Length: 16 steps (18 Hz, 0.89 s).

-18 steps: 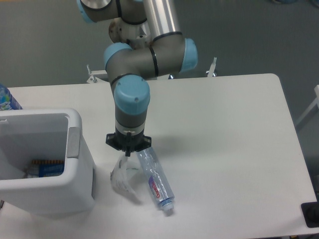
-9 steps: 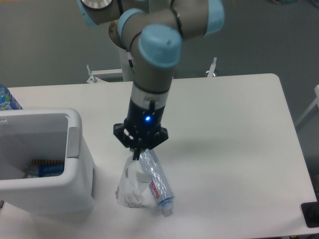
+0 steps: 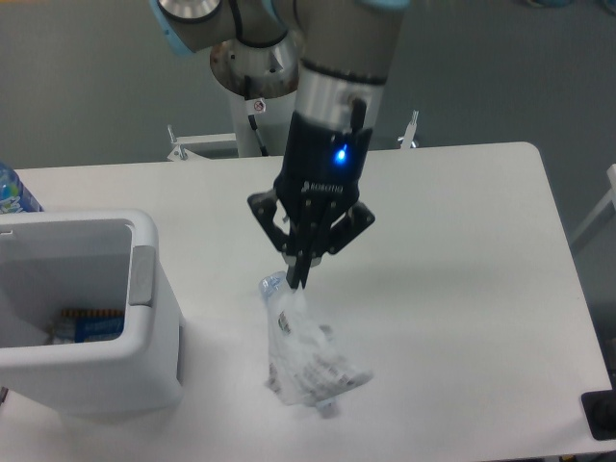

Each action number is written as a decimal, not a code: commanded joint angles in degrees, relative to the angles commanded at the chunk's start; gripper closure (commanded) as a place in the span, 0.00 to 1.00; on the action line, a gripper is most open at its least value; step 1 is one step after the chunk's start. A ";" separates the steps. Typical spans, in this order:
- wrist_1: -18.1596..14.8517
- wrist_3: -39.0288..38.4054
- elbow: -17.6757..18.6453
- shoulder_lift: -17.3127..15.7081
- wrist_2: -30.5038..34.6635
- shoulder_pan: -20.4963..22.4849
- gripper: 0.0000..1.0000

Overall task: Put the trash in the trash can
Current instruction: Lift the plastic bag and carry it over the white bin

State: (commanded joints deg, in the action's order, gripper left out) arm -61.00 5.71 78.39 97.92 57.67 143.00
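Note:
My gripper (image 3: 297, 279) is shut on the top of the crumpled translucent-white plastic wrapper (image 3: 306, 354), which hangs from it above the table near the front edge. The clear bottle with the red-and-white label lies on the table behind the wrapper and is mostly hidden. Only its cap end (image 3: 327, 408) and a bit of its base (image 3: 270, 285) show. The white trash can (image 3: 106, 371) stands at the front left, to the left of the gripper, with its grey tab (image 3: 141, 275) facing the arm.
Some packaging (image 3: 87, 323) lies inside the trash can. A blue-labelled bottle (image 3: 12, 191) stands at the far left edge behind the can. A black object (image 3: 601, 415) sits at the front right corner. The table's front edge is close below the wrapper.
The gripper has risen and moved to the right, lifting the wrapper off the table. The wrapper now hangs in front of the bottle, which has stayed on the table.

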 joint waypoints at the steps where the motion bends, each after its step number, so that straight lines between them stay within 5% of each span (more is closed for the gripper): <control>1: 0.00 0.00 0.79 -0.71 -0.88 -0.09 1.00; 11: 0.26 -0.18 11.42 -10.11 -7.04 -4.12 1.00; 16: 0.61 -0.18 12.84 -10.03 -7.04 -8.43 1.00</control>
State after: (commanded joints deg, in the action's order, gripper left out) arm -60.38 5.54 91.23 87.89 50.63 134.57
